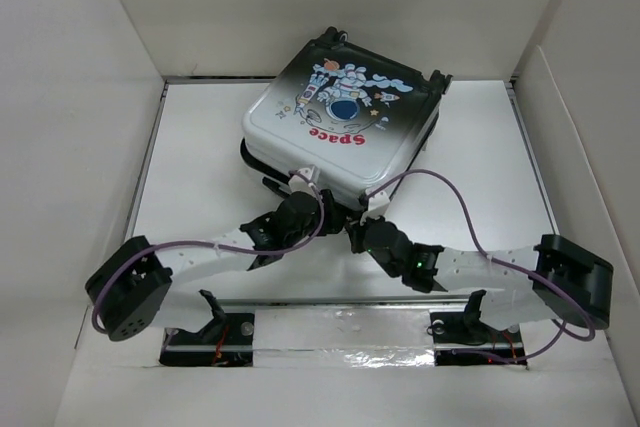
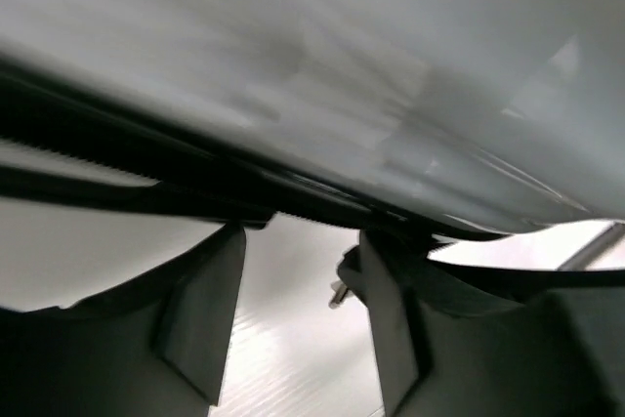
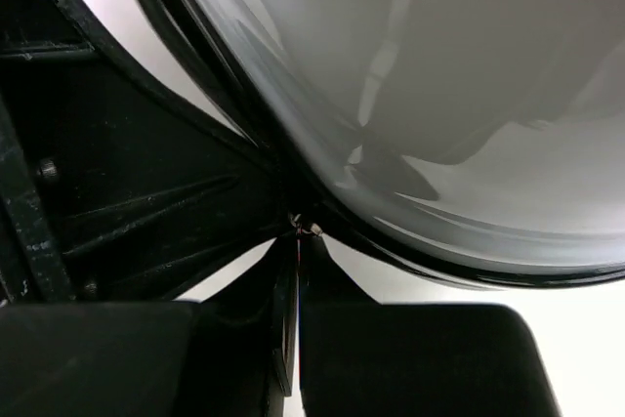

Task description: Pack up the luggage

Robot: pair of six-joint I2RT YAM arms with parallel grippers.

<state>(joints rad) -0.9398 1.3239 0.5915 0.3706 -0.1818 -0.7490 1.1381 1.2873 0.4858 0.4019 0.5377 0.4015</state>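
Basically, luggage (image 1: 340, 117) lies flat mid-table (image 1: 200, 167), print side up, lid down on the base. Its long axis runs from 7 to 1 o'clock, with the white end near the arms and the black end far. Both grippers are at that near white end, so the case is at 12 o'clock from each of them, right against the tips.

Left gripper (image 1: 300, 185) is about mid-way along the near edge. In the wrist view its fingers (image 2: 205, 319) stand partly apart with bare table between them and nothing held. The black seam (image 2: 195, 163) crosses just above the tips.

Right gripper (image 1: 375, 202) is at the near-right corner, 4 o'clock from the left one. Its jaws are closed tight, with the tips up against the seam under the curved shell. A small shiny bit (image 3: 307, 229) sits right at the tips. It could be a zip pull, but I can't tell if it's pinched or only touched.

Key relation: the seam along the near edge runs from 10 to 4 o'clock, across both grippers' approach line. Neither arm is clearly nearer, as both are at the edge. My read is that the right is the working arm at the corner, and the left, with its jaws apart, is free to steady the lid. Any pull would have to follow the seam line, not go straight toward 12.
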